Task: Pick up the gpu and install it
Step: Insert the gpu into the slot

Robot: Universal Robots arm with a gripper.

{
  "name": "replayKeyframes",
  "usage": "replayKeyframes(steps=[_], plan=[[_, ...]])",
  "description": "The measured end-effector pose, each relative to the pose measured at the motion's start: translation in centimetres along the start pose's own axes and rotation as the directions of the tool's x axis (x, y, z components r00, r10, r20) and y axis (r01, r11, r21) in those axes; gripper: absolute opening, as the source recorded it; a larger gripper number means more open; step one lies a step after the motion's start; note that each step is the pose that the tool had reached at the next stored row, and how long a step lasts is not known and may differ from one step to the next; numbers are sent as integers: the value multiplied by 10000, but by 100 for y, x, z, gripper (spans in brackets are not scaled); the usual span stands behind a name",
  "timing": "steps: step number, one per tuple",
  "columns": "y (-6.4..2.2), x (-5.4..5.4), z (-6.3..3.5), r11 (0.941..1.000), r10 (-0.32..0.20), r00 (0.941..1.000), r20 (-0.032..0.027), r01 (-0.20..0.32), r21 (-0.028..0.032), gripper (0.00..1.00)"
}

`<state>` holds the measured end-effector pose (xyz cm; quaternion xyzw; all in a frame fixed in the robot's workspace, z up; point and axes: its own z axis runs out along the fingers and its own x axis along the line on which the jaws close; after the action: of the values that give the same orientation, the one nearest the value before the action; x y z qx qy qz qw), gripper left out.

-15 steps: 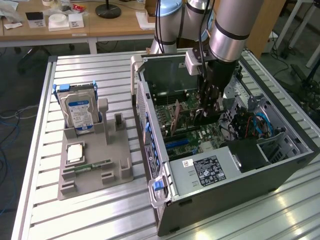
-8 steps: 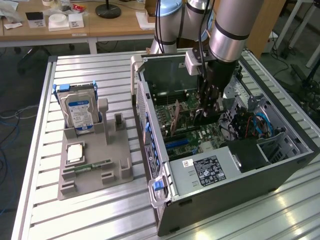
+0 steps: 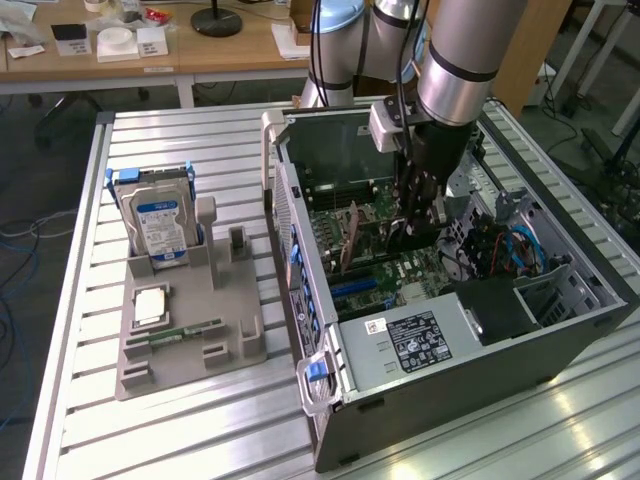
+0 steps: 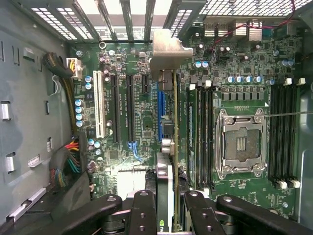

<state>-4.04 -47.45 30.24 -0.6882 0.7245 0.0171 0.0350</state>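
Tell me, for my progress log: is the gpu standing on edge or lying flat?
On edge: the gpu stands upright over the motherboard, edge-on in the wrist view.

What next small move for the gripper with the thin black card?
Probably ease straight down, slowly. The gripper clamps the thin black expansion card edge-on, parallel beside the long blue slot, its metal bracket toward the rear slot bars; seating unclear.
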Motion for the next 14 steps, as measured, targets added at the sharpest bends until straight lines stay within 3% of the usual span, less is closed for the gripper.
replayKeyframes(steps=[14], plan=[[14,2,1,10000,0,10000,-1,0,0,27]])
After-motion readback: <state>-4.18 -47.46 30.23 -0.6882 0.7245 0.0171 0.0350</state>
